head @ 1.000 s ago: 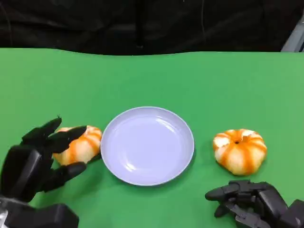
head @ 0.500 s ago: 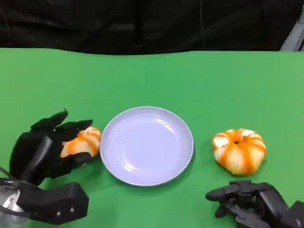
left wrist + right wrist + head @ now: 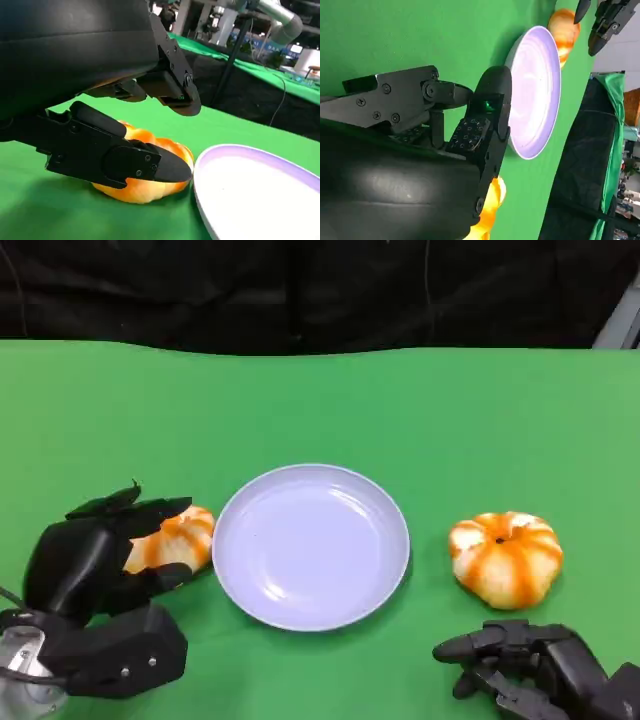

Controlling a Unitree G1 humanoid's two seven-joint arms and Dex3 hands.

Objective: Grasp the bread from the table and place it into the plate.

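At the lower left, the left robot hand (image 3: 95, 555) seems open around the bread (image 3: 172, 543), which could slip before reaching the plate (image 3: 310, 545).

Left hand (image 3: 95, 550) around bread (image 3: 172, 540)

Plate (image 3: 311, 546): centre of frame, on the table (image 3: 320, 410).
Left bread (image 3: 172, 540): just beside plate's left rim, left hand (image 3: 95, 555) around it.
Right bread (image 3: 505, 558): right of plate, apart.
Right hand (image 3: 530, 668): lower right corner, below right bread.
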